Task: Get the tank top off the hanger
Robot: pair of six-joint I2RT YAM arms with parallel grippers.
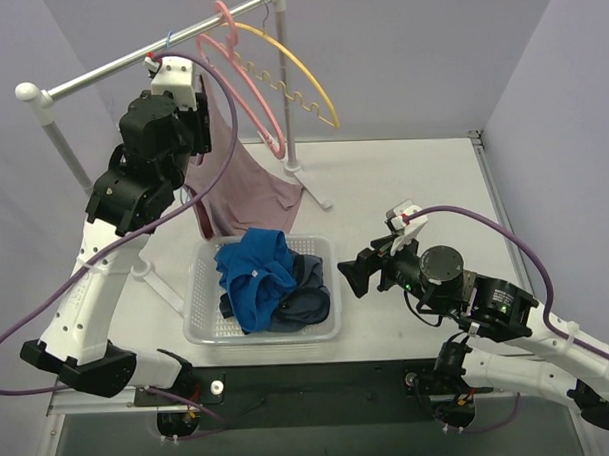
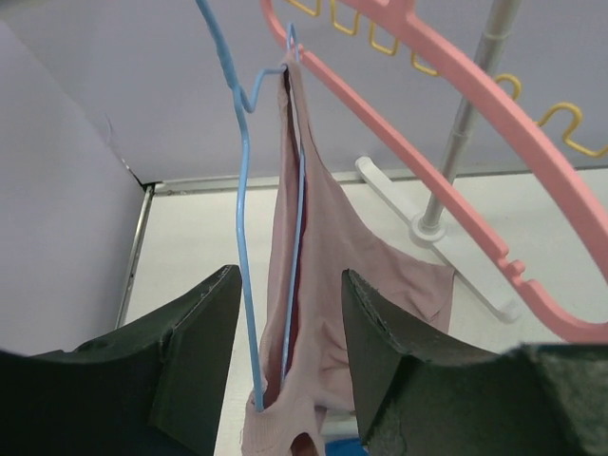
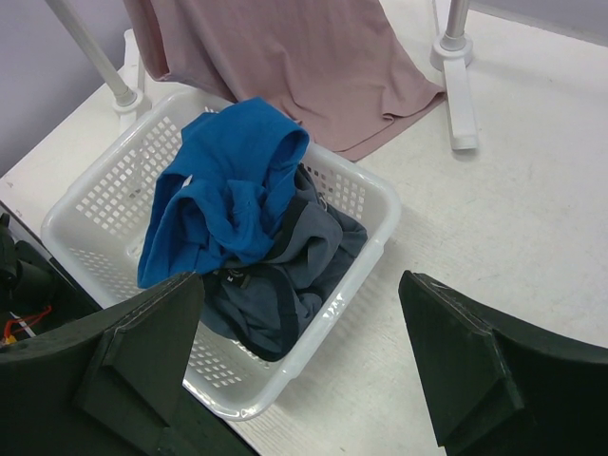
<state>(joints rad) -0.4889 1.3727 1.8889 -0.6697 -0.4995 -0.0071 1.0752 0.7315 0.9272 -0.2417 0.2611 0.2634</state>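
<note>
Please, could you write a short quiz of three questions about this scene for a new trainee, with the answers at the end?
1. True or false: the tank top hangs on the blue hanger.
2. What lies in the basket? A) clothes B) a yellow hanger C) a bottle
3. Fill in the word: the right pincer, beside the basket, is ___ (open or shut).

Key: 1 true; 2 A; 3 open.
</note>
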